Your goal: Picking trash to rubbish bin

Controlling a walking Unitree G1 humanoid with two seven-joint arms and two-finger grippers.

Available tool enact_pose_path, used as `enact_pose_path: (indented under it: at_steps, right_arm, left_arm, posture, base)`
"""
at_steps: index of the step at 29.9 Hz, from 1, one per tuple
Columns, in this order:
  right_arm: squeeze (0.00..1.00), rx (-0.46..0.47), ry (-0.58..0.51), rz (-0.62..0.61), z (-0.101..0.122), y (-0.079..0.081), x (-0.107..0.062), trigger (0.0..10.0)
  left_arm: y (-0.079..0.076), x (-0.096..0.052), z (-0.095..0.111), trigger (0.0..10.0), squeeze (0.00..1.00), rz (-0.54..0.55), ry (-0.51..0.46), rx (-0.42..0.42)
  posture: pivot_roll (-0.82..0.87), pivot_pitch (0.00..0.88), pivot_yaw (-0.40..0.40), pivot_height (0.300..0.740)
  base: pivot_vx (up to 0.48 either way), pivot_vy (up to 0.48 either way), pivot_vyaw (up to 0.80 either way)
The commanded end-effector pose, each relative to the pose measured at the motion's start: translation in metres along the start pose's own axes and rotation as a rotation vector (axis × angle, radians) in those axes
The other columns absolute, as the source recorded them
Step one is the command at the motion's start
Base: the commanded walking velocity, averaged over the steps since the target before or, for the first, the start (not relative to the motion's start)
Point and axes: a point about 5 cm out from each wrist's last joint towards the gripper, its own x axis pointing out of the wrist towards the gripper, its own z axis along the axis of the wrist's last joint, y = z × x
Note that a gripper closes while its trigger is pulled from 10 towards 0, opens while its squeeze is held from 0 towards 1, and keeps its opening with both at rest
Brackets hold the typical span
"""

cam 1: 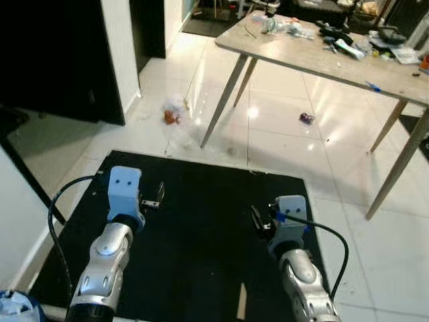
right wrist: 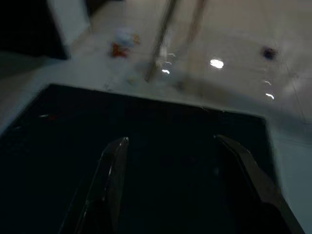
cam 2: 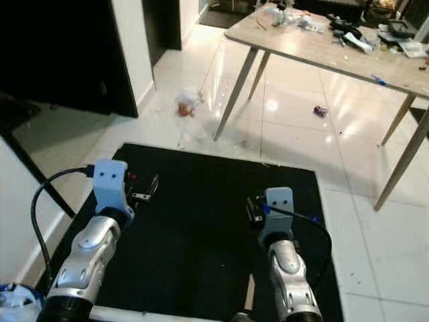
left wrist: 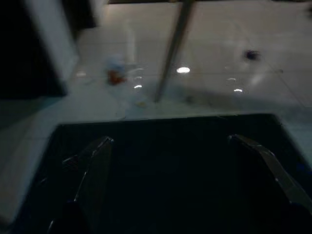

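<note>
A glossy white tiled floor (cam 1: 281, 154) fills the room, with a large black mat (cam 1: 201, 228) lying on it directly in front of the robot. Beyond the mat, to the right, a long wooden table (cam 1: 315, 57) on slanted legs stands cluttered with small items too small to make out. To the left is a dark doorway (cam 1: 53, 60) beside a white wall. Both silver arms reach forward over the mat. The left gripper (left wrist: 170, 146) hangs above the mat's left side, its two black fingers spread wide apart and holding nothing. The right gripper (right wrist: 170, 146) hangs above the mat's right side, fingers likewise spread and empty. Some trash lies well beyond both: a crumpled white and orange wrapper (cam 1: 173, 111) on the tiles near the table's left leg, and a small dark purple scrap (cam 1: 306, 119) on the floor under the table.
</note>
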Motion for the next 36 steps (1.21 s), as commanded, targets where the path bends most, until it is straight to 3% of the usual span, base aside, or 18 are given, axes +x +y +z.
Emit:
enact_pose_path:
  at_steps: [1, 4, 36]
  right_arm:
    - [0.00, 0.006, 0.006, -0.022, -0.0011, -0.0053, -0.0018, 10.0]
    - [0.00, 0.012, 0.005, -0.026, -0.0010, -0.0057, -0.0019, 10.0]
    - [0.00, 0.023, 0.008, -0.044, -0.0016, -0.0061, -0.0031, 10.0]
  left_arm:
    - [-0.0058, -0.0002, 0.0001, 10.0, 0.00, -0.025, -0.003, -0.008]
    - [-0.0063, 0.0002, 0.0006, 10.0, 0.00, -0.030, -0.005, -0.005]
    - [-0.0093, 0.0011, 0.0049, 10.0, 0.00, -0.066, -0.023, 0.001]
  posture:
    - [-0.01, 0.139, -0.050, 0.740]
    - [-0.01, 0.140, -0.049, 0.740]
    - [-0.01, 0.135, -0.039, 0.740]
  base:
    - [0.371, 0.000, -0.80]
    - [0.372, 0.000, -0.68]
    - [0.400, 0.000, 0.00]
